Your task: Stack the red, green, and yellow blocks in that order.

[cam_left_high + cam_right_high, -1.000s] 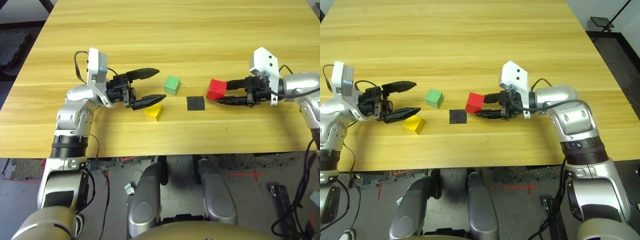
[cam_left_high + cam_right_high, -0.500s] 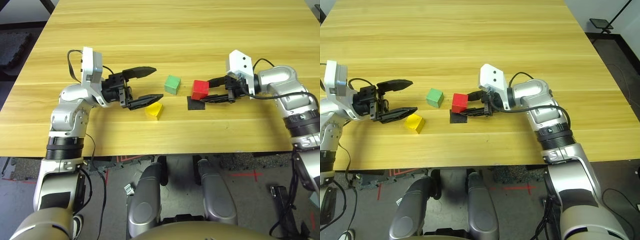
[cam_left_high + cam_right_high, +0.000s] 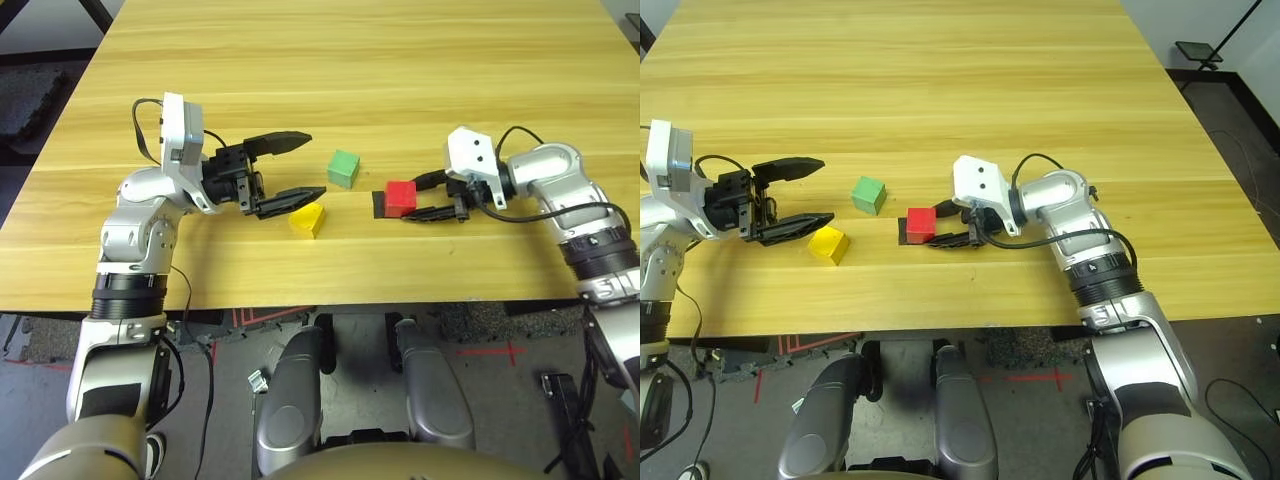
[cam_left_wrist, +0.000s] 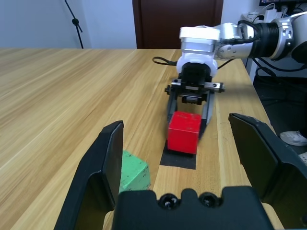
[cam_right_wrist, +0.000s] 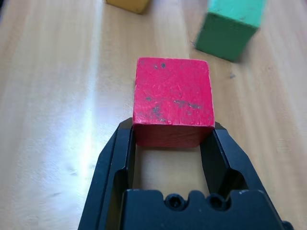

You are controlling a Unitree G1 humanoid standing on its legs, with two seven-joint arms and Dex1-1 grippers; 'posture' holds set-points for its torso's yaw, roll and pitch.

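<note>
Bright even light; soft glare on table (image 5: 91, 139); green block (image 5: 229, 28) slightly blurred.

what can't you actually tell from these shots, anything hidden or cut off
- Whether the red block already rests on the black patch or hangs just above it: the block hides the contact in the head views and the left wrist view.
- Most of the black patch: covered by the red block.
- The yellow block: cut off by the right wrist view's edge.
- The green block: part hidden behind a left gripper finger in the left wrist view.
</note>
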